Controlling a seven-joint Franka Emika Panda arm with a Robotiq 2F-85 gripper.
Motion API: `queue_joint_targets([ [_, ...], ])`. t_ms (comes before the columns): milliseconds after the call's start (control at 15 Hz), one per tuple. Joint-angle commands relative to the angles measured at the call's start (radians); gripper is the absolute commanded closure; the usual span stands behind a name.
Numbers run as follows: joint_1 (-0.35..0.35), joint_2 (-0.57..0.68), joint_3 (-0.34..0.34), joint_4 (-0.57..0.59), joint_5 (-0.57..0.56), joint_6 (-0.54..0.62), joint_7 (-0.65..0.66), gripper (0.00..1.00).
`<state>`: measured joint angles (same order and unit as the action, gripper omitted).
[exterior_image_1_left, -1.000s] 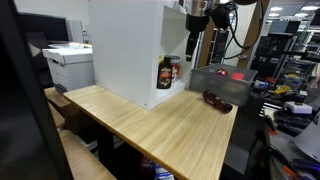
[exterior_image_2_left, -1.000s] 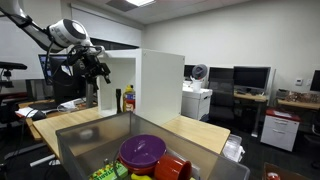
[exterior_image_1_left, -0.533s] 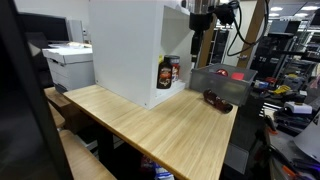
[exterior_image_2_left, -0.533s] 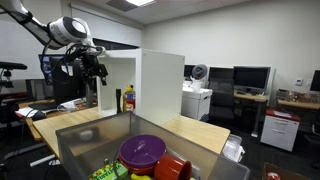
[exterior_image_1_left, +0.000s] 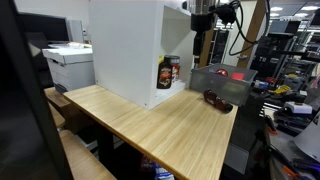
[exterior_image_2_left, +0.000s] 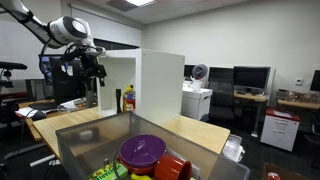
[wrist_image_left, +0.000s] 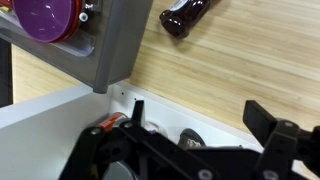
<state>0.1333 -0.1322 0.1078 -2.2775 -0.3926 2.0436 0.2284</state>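
My gripper is open and holds nothing. It hangs above the open side of a tall white cabinet that stands on the wooden table. In both exterior views the gripper is up near the cabinet's top edge. Inside the cabinet stand a dark bottle and some cans; the wrist view looks down on a can top. A dark maroon object lies on the table beside a grey bin.
The grey bin holds a purple bowl and other small items. A white storage box stands beyond the table. Desks with monitors and cables fill the room around.
The arm has shifted slightly, the gripper still at about the same height by the cabinet's top. The jaws have stayed open.
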Motion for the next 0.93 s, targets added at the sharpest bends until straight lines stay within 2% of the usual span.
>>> queue_joint_targets([
  [0, -0.017, -0.039, 0.014, -0.019, -0.032, -0.008, -0.002, 0.0],
  [467, -0.017, -0.091, 0.023, -0.061, -0.143, 0.001, -0.025, 0.0],
  [600, -0.015, -0.096, 0.023, -0.061, -0.15, 0.004, -0.05, 0.0],
  [667, -0.016, -0.057, 0.026, -0.031, -0.128, -0.001, -0.007, 0.0],
  [867, -0.016, -0.058, 0.028, -0.031, -0.128, -0.001, -0.008, 0.0],
])
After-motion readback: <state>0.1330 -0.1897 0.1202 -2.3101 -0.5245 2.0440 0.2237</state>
